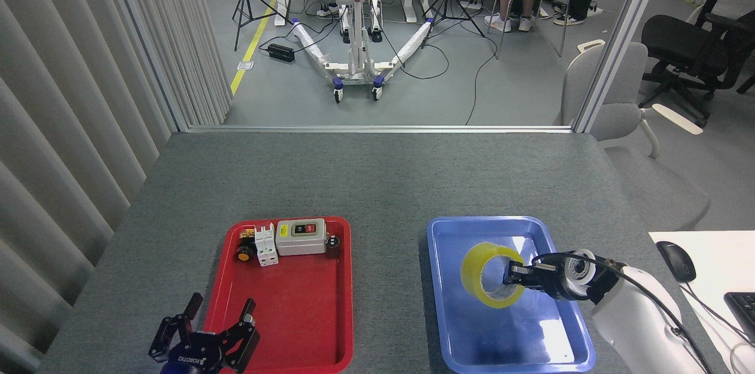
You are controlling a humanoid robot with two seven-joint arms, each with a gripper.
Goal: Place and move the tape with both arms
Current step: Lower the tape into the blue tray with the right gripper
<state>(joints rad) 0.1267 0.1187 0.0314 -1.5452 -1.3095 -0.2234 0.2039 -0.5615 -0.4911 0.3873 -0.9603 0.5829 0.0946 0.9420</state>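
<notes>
The right gripper (512,275) is clamped on the rim of the tape (491,274), holding the yellow roll on edge over the blue tray (439,279) (whether it touches the tray floor is unclear). The left gripper (221,313) hovers at the red tray's (295,327) near-left corner, fingers spread apart and holding nothing.

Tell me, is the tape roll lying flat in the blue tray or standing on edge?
On edge: the tape shows its open core sideways, gripped by the right gripper over the blue tray.
</notes>
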